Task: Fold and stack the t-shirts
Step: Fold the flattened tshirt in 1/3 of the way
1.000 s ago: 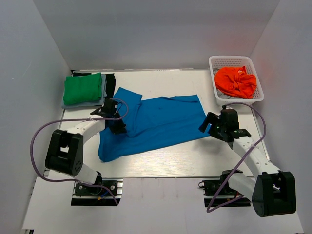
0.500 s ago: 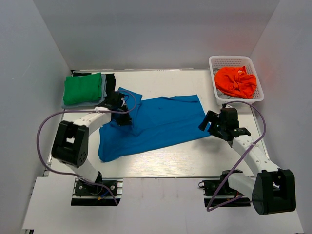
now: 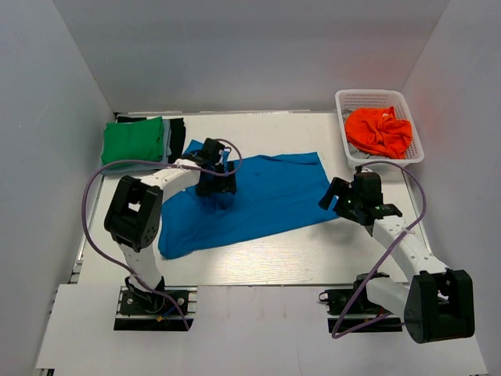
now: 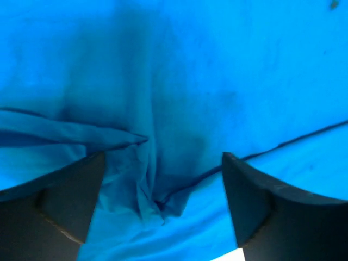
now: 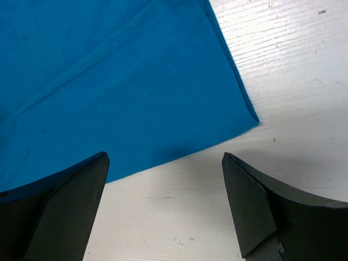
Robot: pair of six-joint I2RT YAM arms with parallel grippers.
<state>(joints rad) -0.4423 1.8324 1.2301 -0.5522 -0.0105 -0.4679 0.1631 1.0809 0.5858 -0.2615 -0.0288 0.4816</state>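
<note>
The bright blue t-shirt point(image 3: 266, 196) lies spread across the middle of the table, its left sleeve part folded inward. My left gripper point(image 3: 219, 190) hovers open over that fold. In the left wrist view a bunched crease of blue cloth point(image 4: 147, 185) lies between the fingers of the left gripper point(image 4: 163, 209), not pinched. My right gripper point(image 3: 332, 197) stands open at the shirt's right lower corner point(image 5: 247, 114). In the right wrist view bare table shows between the fingers of the right gripper point(image 5: 163, 212). A folded green t-shirt point(image 3: 133, 141) tops a stack at the back left. An orange t-shirt point(image 3: 380, 131) sits crumpled in the basket.
The white mesh basket point(image 3: 374, 95) stands at the back right corner. Darker folded shirts point(image 3: 178, 135) lie under and beside the green one. White walls close in the table on three sides. Bare table point(image 3: 258, 258) runs in front of the blue shirt.
My left gripper has swept right over the blue shirt, dragging the left sleeve inward, and has then opened and let the cloth go. The right arm has stayed put.
</note>
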